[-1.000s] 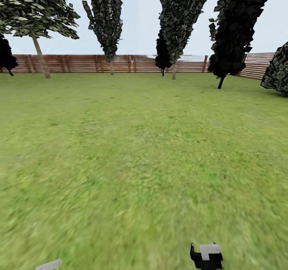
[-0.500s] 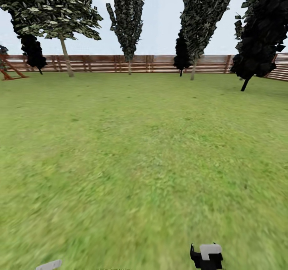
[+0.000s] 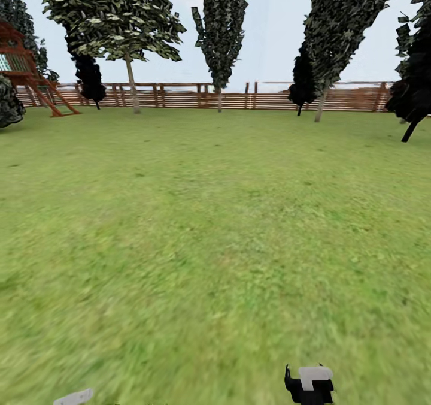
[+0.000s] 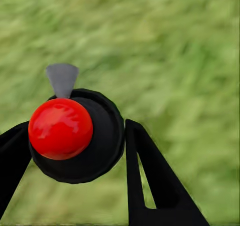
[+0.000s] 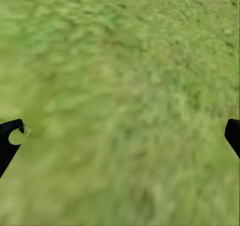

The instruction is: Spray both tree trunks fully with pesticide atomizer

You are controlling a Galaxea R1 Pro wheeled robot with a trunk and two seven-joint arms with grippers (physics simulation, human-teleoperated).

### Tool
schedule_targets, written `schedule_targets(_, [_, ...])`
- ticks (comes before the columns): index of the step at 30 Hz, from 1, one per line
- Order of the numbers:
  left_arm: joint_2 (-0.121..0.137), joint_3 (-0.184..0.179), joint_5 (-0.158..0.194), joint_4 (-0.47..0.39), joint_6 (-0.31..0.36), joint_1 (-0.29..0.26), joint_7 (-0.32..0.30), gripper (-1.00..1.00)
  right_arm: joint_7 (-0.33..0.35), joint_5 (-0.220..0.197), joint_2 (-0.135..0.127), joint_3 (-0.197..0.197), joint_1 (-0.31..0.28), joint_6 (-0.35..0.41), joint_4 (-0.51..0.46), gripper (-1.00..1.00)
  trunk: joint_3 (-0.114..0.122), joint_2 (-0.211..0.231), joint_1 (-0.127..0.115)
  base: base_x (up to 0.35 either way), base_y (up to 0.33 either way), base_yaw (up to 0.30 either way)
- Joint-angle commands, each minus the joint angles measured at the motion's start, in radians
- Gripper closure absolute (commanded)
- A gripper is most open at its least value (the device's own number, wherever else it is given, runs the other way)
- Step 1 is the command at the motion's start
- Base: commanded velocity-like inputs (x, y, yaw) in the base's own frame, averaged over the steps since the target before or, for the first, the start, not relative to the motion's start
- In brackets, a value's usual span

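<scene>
Grass lawn runs out to a slat fence at the far edge, with a red play frame off to the left. You already have the atomizer: the left gripper is clamped around its black body, red cap and grey nozzle facing the wrist camera, grass beneath. Part of the left arm also pokes in at the bottom of the head view. Right gripper hangs over bare grass, fingers spread wide, nothing between them.

Step in hand looks like driving to a tree, and none is near. The pale-trunked tree at far left, trunk by the fence, seems the likeliest target; head there and keep it centred. Hold the atomizer level while rolling, stop close enough for the spray to reach, then aim the nozzle squarely at the trunk and sweep it top to bottom.

Counts from the head view: one broad-crowned pale-trunk tree, two narrow mottled trees with thin trunks mid-fence, about three near-black trees, one play frame. Which tree is the second target, I cannot tell.
</scene>
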Motion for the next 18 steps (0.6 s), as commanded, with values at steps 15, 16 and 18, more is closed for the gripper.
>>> schedule_targets(15, [-0.001, 0.000, 0.000, 0.000, 0.000, 0.000, 0.000, 1.00, 0.000, 0.000, 0.000, 0.000, 0.000, 0.000, 0.000, -1.00, 0.000, 0.000, 0.000, 0.000, 0.000, 0.279])
schedule_targets(16, [-0.001, 0.000, 0.000, 0.000, 0.000, 0.000, 0.000, 1.00, 0.000, 0.000, 0.000, 0.000, 0.000, 0.000, 0.000, -1.00, 0.000, 0.000, 0.000, 0.000, 0.000, 0.278])
schedule_targets(18, [-0.001, 0.000, 0.000, 0.000, -0.001, 0.000, 0.000, 1.00, 0.000, 0.000, 0.000, 0.000, 0.000, 0.000, 0.000, -1.00, 0.000, 0.000, 0.000, 0.000, 0.000, 0.278])
